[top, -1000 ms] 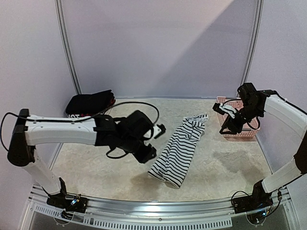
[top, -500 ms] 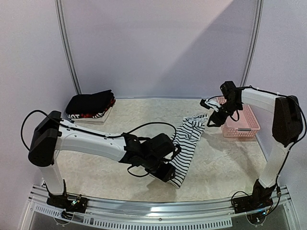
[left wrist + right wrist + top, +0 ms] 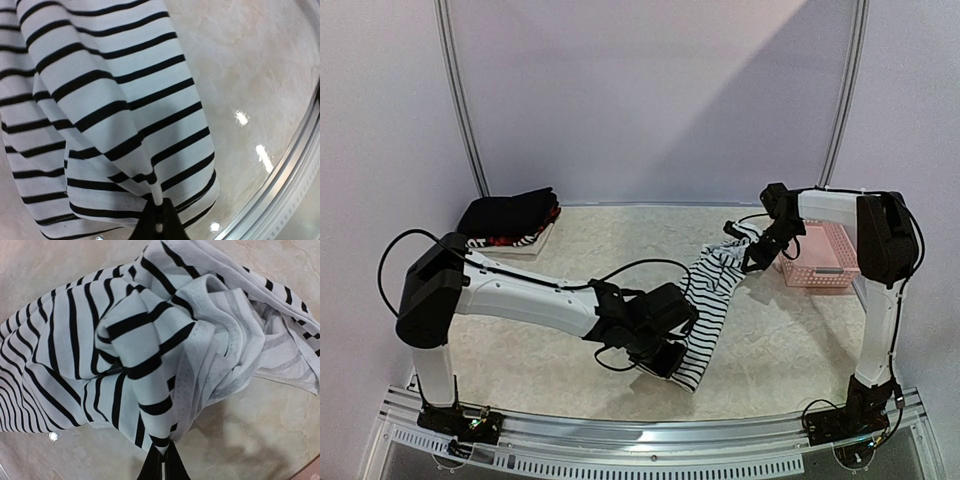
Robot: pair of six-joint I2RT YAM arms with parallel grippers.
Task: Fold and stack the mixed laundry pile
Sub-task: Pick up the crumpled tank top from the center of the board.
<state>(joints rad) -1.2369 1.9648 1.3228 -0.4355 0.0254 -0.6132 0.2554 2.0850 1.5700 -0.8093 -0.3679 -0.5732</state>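
Pale mottled table stretches out under me, with plain lilac walls behind it. Across its middle lies the striped tank top, a long band running from near the front rail up toward the pink basket at the far right. The folded dark garments sit well apart in the far left corner.

My left gripper is clenched on the hem at the near end, with a small fold of cloth nipped between the tips. My right gripper is pinched on a bunched edge at the far end. The cloth there is too crumpled to say whether it is a strap or the neckline.

I judge this top light and limp, a thin knit with no stiffness. It will probably sag between my two holds, stretch if I pull hard, and slump wherever I let go. It is not fragile, but a shallow nip could slip off a single layer. The stitched hem and bound edges, where the cloth is doubled, look the surest places to hold. At the far end I may have several layers at once, so a clean corner would serve better.
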